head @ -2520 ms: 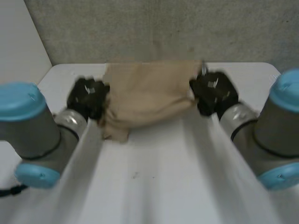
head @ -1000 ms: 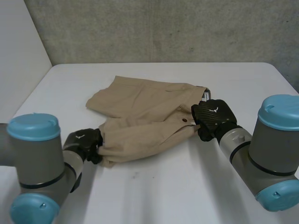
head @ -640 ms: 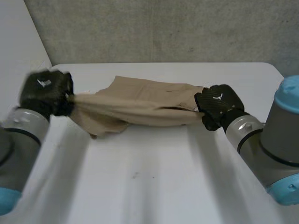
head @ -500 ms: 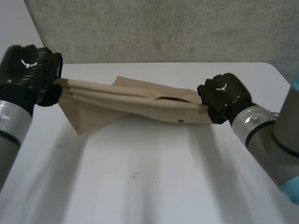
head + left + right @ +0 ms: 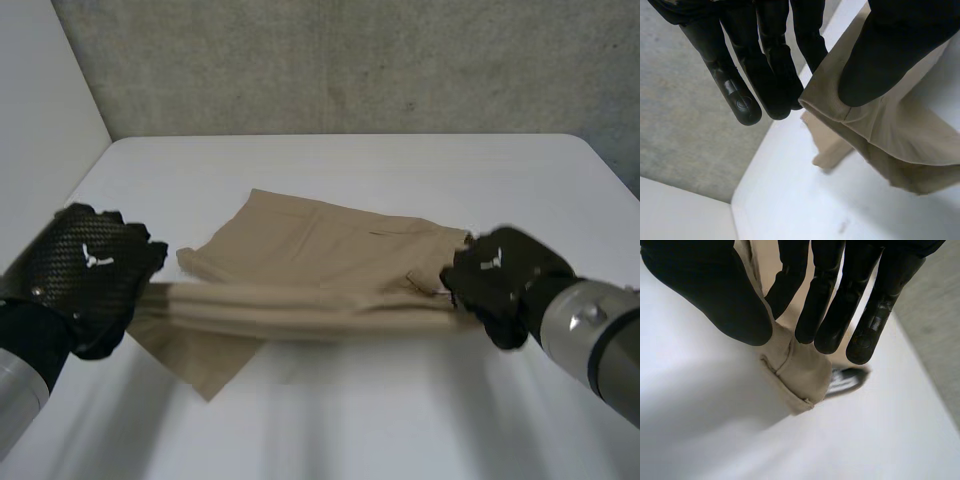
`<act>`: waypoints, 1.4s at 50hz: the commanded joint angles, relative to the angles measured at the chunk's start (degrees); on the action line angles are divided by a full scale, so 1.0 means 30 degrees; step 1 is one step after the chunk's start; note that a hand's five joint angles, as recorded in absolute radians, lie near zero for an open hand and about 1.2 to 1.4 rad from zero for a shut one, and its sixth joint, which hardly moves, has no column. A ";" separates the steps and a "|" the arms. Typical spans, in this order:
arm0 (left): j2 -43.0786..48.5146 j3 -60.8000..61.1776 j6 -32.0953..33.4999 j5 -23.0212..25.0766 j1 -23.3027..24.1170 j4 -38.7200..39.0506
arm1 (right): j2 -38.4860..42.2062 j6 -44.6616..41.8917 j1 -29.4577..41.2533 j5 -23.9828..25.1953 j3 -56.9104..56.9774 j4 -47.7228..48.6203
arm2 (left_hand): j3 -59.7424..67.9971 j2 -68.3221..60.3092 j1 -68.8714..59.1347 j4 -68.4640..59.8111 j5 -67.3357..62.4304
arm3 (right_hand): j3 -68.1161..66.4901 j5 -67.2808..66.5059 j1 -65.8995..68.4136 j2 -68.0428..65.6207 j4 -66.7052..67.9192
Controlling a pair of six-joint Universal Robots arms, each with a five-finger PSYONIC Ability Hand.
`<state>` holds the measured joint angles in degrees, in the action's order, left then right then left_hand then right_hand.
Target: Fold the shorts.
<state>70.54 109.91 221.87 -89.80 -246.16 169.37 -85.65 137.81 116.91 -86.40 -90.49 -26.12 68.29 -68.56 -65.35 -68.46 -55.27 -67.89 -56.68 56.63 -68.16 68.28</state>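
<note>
White desk (image 5: 400, 170) underneath, and the tan shorts (image 5: 330, 250) are strung right across it between the two hands. One edge is lifted into a taut, rolled band from fingers to fingers. The rest lies spread on the desk beyond them, with a loose corner trailing just beside the left hand (image 5: 85, 285).

Soft, light cloth by the look of it. It sags and bunches with no stiffness at all, so it should follow wherever its corners are led, and those hemmed corners look like the sensible places to hold. Plain woven fabric, stitched hems and seams, nothing slippery about it.

Over to the right hand (image 5: 500, 280): its fingers (image 5: 820, 300) clamp a thick seamed corner against the thumb. The left fingers (image 5: 775, 75) pinch a hemmed corner against the thumb too.
</note>
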 commanded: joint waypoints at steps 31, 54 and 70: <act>0.4635 -0.2944 -0.1094 0.1633 0.0782 0.3067 | 0.0098 -0.1464 -0.2585 0.2169 0.0515 -0.0792 | 0.3903 -0.3814 -0.4884 -0.3848 -0.4911 | -0.4036 -0.4441 0.7791 -0.3947 0.3907; 2.1014 -1.4253 0.1863 0.1632 0.1222 1.0983 | 0.7837 0.0002 -0.2116 -0.2782 0.3211 1.0781 | 0.3903 -0.3814 -0.4884 -0.3848 -0.4911 | -0.4036 -0.4441 0.7791 -0.3947 0.3907; 2.4474 -1.6306 0.2099 0.1691 0.1368 1.5260 | 1.0503 -0.0232 -0.1500 -0.3133 0.3124 1.5909 | 0.3903 -0.3814 -0.4884 -0.3848 -0.4911 | -0.4036 -0.4441 0.7791 -0.3947 0.3907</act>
<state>141.93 61.82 228.25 -84.89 -242.11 211.77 -56.69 137.77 111.92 -95.18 -81.07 17.14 68.47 -68.68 -65.35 -68.70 -55.97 -67.89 -57.20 56.63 -68.16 68.28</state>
